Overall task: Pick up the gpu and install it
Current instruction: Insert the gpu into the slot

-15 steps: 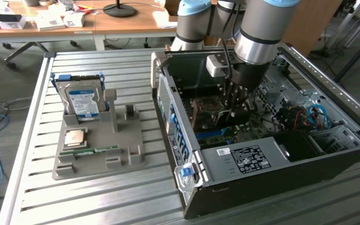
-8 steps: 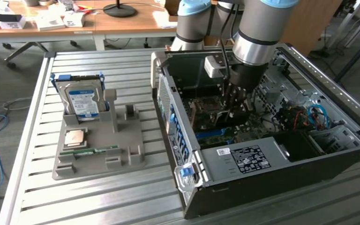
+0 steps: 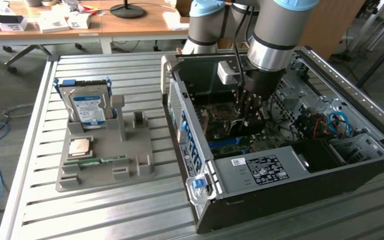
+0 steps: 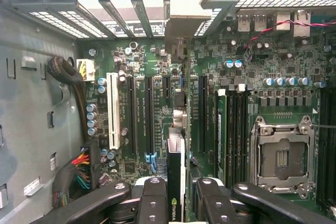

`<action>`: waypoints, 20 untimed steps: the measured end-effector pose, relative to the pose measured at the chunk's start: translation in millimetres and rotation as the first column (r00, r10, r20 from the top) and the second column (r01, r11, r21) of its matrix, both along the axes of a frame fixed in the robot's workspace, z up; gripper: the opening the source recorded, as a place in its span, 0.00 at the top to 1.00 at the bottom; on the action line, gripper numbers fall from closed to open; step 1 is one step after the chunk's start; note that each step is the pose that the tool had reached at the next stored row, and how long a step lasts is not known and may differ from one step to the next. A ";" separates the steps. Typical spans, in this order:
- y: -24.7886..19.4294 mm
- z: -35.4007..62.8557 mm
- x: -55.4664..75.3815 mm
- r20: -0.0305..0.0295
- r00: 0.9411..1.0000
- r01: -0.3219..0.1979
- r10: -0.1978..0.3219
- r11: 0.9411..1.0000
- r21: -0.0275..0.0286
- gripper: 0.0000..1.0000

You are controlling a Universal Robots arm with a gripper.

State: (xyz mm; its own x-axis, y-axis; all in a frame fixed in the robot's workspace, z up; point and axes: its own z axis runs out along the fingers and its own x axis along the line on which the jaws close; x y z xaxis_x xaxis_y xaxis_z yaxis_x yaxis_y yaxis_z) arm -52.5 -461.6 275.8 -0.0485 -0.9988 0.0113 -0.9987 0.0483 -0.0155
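Observation:
My gripper (image 3: 253, 111) reaches down inside the open computer case (image 3: 259, 170), over the motherboard (image 3: 232, 142). In the wrist view the gpu (image 4: 176, 174) appears edge-on as a thin dark card with a green logo near the fingers. Its silver bracket (image 4: 181, 24) points toward the case's rear slot openings. The gripper (image 4: 177, 195) is shut on the card, one black finger (image 4: 152, 198) on each side. The card hangs over the motherboard between two long black expansion slots (image 4: 149, 114). I cannot tell whether its edge touches a slot.
A grey fixture tray (image 3: 138, 172) on the slatted table at the exterior view's left holds a hard drive (image 3: 88, 107), a processor chip (image 3: 80, 146) and a memory stick (image 3: 102, 161). Inside the case are a white slot (image 4: 112, 111), an empty processor socket (image 4: 282, 156) and bundled cables (image 4: 79, 169).

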 end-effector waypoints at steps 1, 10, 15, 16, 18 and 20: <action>0.0 -0.8 0.0 0.000 1.000 0.000 0.000 1.000 0.000 0.74; 0.0 -3.0 -1.3 0.000 1.000 0.000 0.000 1.000 -0.001 0.74; 1.3 -3.9 -2.4 0.000 1.000 0.000 0.000 1.000 0.000 0.74; 1.7 -4.0 -2.6 0.000 1.000 0.000 0.000 1.000 0.000 0.74; 1.8 -4.6 -2.9 0.000 1.000 0.000 0.000 1.000 0.000 0.74; 1.9 -5.8 -3.8 0.000 1.000 0.000 0.000 1.000 0.000 0.74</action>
State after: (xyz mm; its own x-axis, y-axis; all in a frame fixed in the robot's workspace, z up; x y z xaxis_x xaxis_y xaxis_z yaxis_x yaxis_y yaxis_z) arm -56.3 -459.7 270.0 -0.0486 -0.9987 0.0118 -0.9987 0.0484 -0.0156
